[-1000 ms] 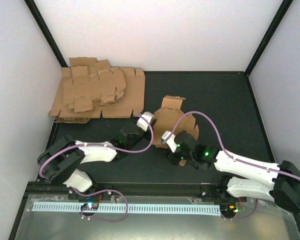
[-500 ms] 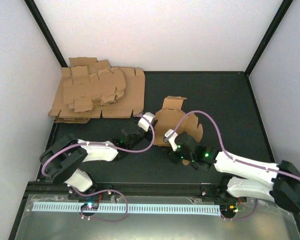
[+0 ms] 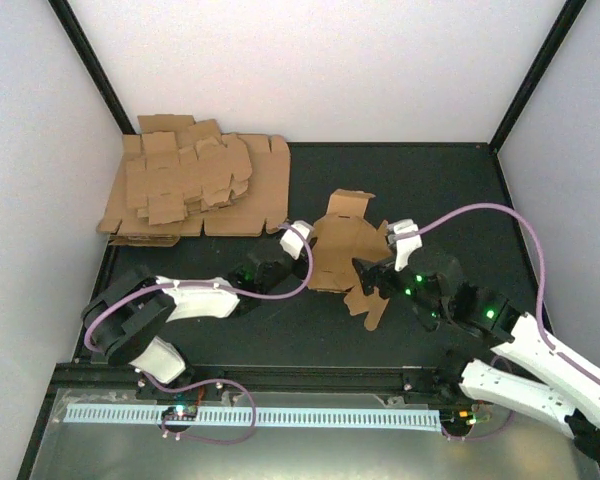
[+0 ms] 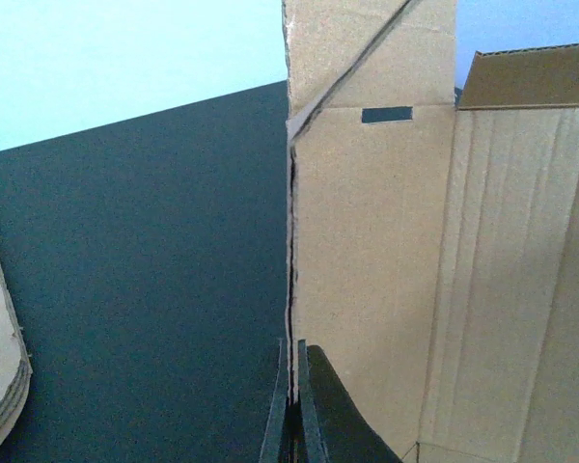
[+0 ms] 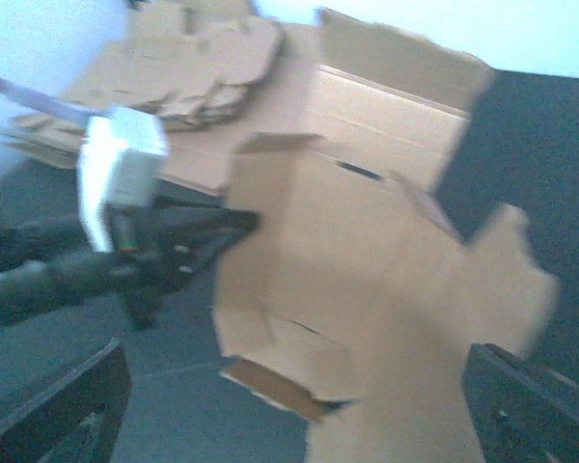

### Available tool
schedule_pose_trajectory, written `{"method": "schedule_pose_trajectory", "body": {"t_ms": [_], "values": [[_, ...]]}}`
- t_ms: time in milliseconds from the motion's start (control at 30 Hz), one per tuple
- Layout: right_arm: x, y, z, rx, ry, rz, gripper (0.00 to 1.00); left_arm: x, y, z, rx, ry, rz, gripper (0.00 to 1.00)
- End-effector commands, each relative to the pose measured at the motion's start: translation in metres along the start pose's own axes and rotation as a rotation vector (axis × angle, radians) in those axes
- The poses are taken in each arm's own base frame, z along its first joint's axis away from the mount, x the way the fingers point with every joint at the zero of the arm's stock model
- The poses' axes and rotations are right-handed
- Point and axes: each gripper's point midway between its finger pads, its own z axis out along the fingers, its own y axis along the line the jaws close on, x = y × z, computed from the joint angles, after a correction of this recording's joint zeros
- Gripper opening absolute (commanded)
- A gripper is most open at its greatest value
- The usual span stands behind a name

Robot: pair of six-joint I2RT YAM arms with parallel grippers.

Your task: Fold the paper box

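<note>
Paper box (image 3: 338,245), one partly folded brown cardboard piece, is held above one black table (image 3: 450,200). One pile of cardboard sheets (image 3: 195,190) is seen well beyond the left fingers. Two grippers are counted: the left gripper (image 4: 291,405) is pinched on the box's left edge; the right gripper (image 3: 370,275) is spread wide, with nothing between its fingers.

Place: a robot test lab.
Walls: plain white boards (image 3: 330,70) with black posts (image 3: 90,62), like a booth.
Table: a black table (image 3: 450,200).
Robots: a left arm (image 3: 195,298) and a right arm (image 3: 540,350) fixed at its near edge.
Stock: a pile of brown cardboard sheets (image 3: 195,190).
</note>
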Motion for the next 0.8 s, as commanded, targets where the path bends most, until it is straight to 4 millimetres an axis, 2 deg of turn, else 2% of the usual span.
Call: {"method": "schedule_pose_trajectory", "body": {"t_ms": [0,133,267,367,633,767], "values": [[0.023,-0.054,-0.015,0.258,0.098,0.162,0.99,0.003,0.006,0.007,-0.03,0.035,-0.02,0.02],[0.041,-0.064,-0.01,0.278,0.145,0.255,1.0,0.005,0.007,0.008,-0.034,0.045,-0.024,0.01],[0.056,-0.053,0.008,0.196,0.142,0.294,1.0,0.007,0.007,0.008,-0.034,0.052,-0.026,0.02],[0.065,-0.058,0.015,0.215,0.131,0.339,1.0,0.006,0.008,0.008,-0.037,0.056,-0.027,0.01],[0.046,-0.082,-0.021,0.301,-0.021,0.331,0.99,0.013,0.011,0.014,-0.051,0.092,-0.036,0.02],[0.057,-0.099,-0.028,0.415,0.02,0.347,0.99,0.014,0.014,0.016,-0.059,0.092,-0.046,0.02]]}}
